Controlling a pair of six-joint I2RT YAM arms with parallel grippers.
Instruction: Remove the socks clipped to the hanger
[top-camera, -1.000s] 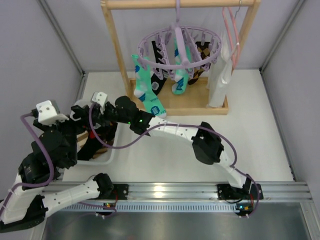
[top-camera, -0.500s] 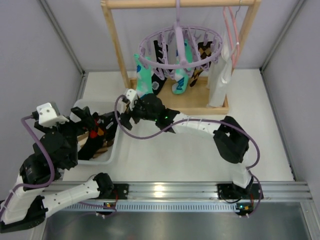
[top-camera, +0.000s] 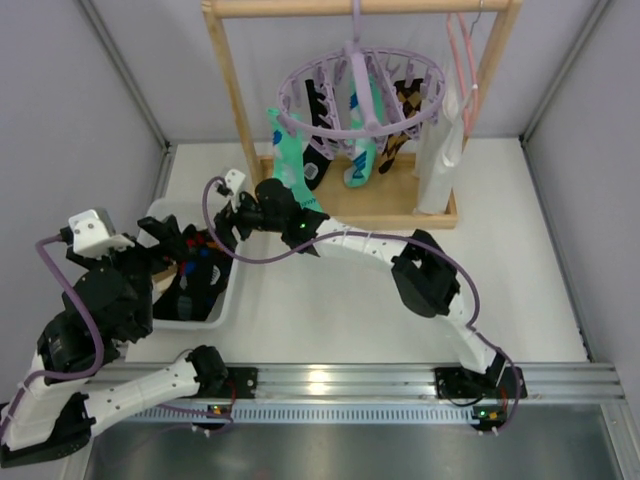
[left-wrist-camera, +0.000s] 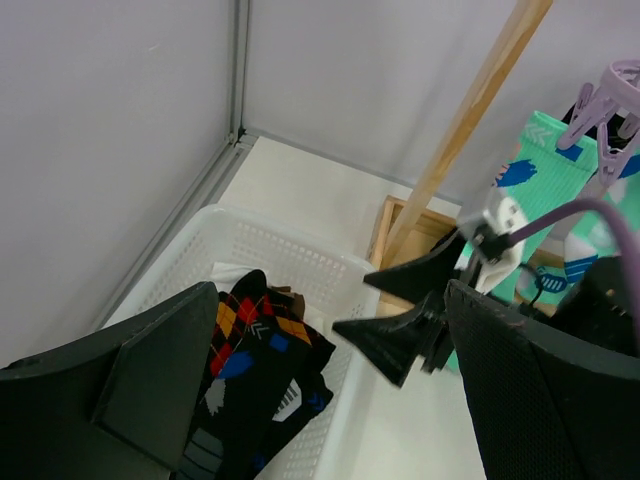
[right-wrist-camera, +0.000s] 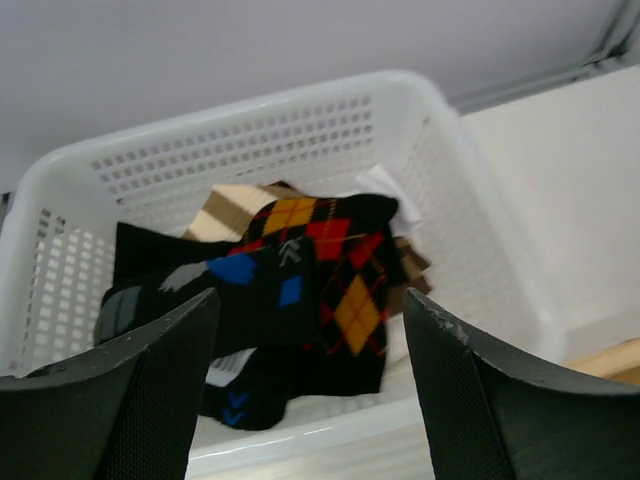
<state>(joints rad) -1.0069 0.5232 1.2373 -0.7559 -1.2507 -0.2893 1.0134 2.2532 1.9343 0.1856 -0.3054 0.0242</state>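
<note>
Quick read of the setup: the lilac hanger (top-camera: 360, 80) hangs from the wooden rack (top-camera: 228, 90) at the far side of the worktop (top-camera: 330, 310); a handful of socks (top-camera: 360, 165) dangle from its pegs, with the mint-green sock (top-camera: 287, 165) on the left edge of the ring, teal in the middle, and black and brown argyle ones behind.

Handling-wise these are soft, light and floppy, nothing fragile; my guess is the knit gives decent grip. I'd pinch a sock on the leg just below its peg and pull down and away; grab it low at the toe and it'll probably only stretch and swing the whole hanger, which hangs free on its hook.

Grippers: the right gripper (right-wrist-camera: 305, 305) hovers over the white basket (top-camera: 232, 290) with its fingers apart and nothing between them; the left gripper (left-wrist-camera: 330, 295) sits near the basket's left side, spread wide and empty too.

The basket sits on the left of the worktop; inside are a black sock with orange and red diamonds, a black one with blue and grey patches, a tan striped bit and something white underneath; can't count them exactly as they're piled up.
</note>
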